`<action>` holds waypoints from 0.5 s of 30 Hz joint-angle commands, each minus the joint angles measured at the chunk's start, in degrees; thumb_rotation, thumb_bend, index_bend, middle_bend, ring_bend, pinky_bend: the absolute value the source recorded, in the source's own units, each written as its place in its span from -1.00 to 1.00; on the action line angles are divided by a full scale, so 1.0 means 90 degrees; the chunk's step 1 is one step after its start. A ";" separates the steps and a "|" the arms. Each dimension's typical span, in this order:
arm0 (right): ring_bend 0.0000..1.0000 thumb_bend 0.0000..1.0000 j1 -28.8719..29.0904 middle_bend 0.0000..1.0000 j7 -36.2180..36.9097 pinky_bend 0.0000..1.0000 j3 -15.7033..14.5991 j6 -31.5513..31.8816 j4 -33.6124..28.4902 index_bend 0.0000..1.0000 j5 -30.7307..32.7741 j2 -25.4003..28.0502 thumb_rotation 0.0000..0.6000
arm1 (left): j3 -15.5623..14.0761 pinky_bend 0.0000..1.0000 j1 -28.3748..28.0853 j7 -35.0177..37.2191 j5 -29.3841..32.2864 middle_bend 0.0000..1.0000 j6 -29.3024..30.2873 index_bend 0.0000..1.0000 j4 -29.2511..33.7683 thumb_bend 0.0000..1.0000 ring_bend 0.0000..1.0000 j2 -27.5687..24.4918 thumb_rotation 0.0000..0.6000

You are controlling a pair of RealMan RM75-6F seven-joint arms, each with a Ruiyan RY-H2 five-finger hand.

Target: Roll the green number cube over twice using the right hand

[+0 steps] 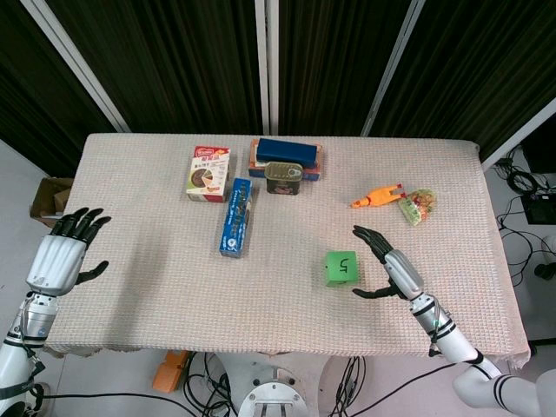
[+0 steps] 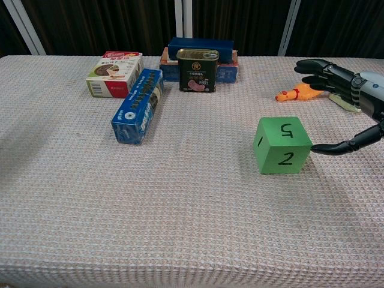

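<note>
The green number cube point(image 1: 341, 268) point(image 2: 281, 145) rests flat on the table with 5 on top, 2 facing the robot and 1 on its left side. My right hand point(image 1: 383, 262) point(image 2: 347, 102) hovers just right of the cube, fingers spread apart and holding nothing; the thumb tip lies close to the cube's right side, and whether it touches is unclear. My left hand point(image 1: 63, 253) stays off the table's left edge, fingers spread, holding nothing; it does not show in the chest view.
A blue carton point(image 1: 235, 217) lies left of the cube. At the back stand a snack box point(image 1: 208, 172), a tin can point(image 1: 282, 177) and a blue box point(image 1: 286, 153). A rubber chicken point(image 1: 376, 197) and a snack bag point(image 1: 418, 206) lie behind the right hand.
</note>
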State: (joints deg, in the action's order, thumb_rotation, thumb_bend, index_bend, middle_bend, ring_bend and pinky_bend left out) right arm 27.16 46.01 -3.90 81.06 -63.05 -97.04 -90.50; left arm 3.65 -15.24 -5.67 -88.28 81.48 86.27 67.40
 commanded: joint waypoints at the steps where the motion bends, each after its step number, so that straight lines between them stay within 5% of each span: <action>1: -1.00 -1.00 0.0133 -1.00 -0.4224 -1.00 0.0166 -0.0742 -0.3310 -1.00 0.0240 0.1899 1.00 | -0.0020 -0.59 -0.0012 -0.0058 0.0056 -0.71 -0.0107 -0.59 0.0107 -0.65 -0.76 -0.0060 0.97; 6: -1.00 -1.00 0.0609 -1.00 -0.6898 -1.00 0.0649 -0.2200 -0.5344 -1.00 0.2312 0.2579 1.00 | -0.0043 -0.59 -0.0038 -0.0101 0.0157 -0.71 -0.0287 -0.59 0.0345 -0.65 -0.76 -0.0174 0.96; 10: -1.00 -1.00 0.1217 -1.00 -0.8136 -1.00 0.0928 -0.2876 -0.5759 -1.00 0.4140 0.2545 1.00 | -0.0064 -0.59 -0.0023 0.0003 0.0171 -0.71 -0.0320 -0.59 0.0468 -0.65 -0.76 -0.0262 0.87; 15: -1.00 -1.00 0.1665 -0.99 -0.8873 -1.00 0.1018 -0.2870 -0.5960 -1.00 0.5369 0.2245 1.00 | -0.0038 -0.59 -0.0005 0.0046 0.0207 -0.71 -0.0299 -0.59 0.0522 -0.64 -0.76 -0.0338 0.82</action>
State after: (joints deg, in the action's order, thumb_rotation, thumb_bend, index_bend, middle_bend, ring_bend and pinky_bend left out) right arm 36.33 -25.23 2.35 60.95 -108.68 -61.08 -72.13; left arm 3.26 -15.31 -5.27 -86.46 78.76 90.94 64.38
